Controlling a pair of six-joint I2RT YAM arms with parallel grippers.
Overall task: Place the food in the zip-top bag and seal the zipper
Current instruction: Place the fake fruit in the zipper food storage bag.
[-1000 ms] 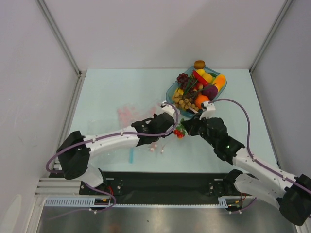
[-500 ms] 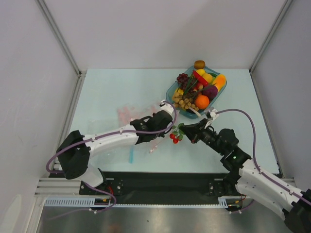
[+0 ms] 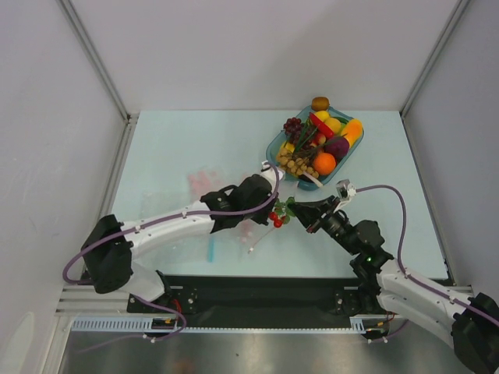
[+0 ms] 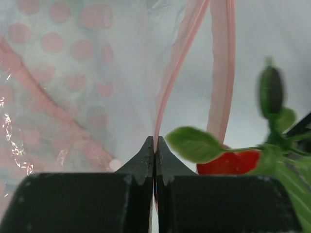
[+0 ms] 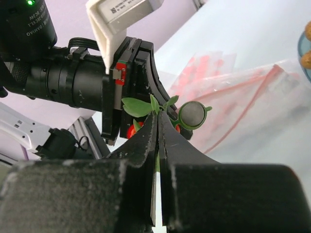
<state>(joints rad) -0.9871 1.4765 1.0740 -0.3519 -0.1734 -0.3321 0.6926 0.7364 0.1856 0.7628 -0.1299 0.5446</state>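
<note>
My left gripper (image 3: 265,209) (image 4: 155,141) is shut on the pale-pink zipper (image 4: 171,82) of the clear zip-top bag (image 3: 214,204) and holds its mouth lifted. My right gripper (image 3: 300,214) (image 5: 158,116) is shut on the green stem of a red cherry sprig with leaves (image 3: 278,216) (image 4: 228,158) (image 5: 138,108), held right beside the left gripper at the bag's mouth. The rest of the food lies in the teal tray (image 3: 274,142): orange (image 3: 324,162), yellow lemon (image 3: 333,123), tan grape bunch (image 3: 296,164), purple piece (image 3: 337,146).
A brown kiwi-like piece (image 3: 320,103) lies behind the tray. A short light-blue strip (image 3: 210,249) lies near the table's front edge. Grey walls and metal rails close in the sides and back.
My right gripper has lifted the cherry sprig slightly. My left gripper has lifted the bag's mouth edge slightly.
</note>
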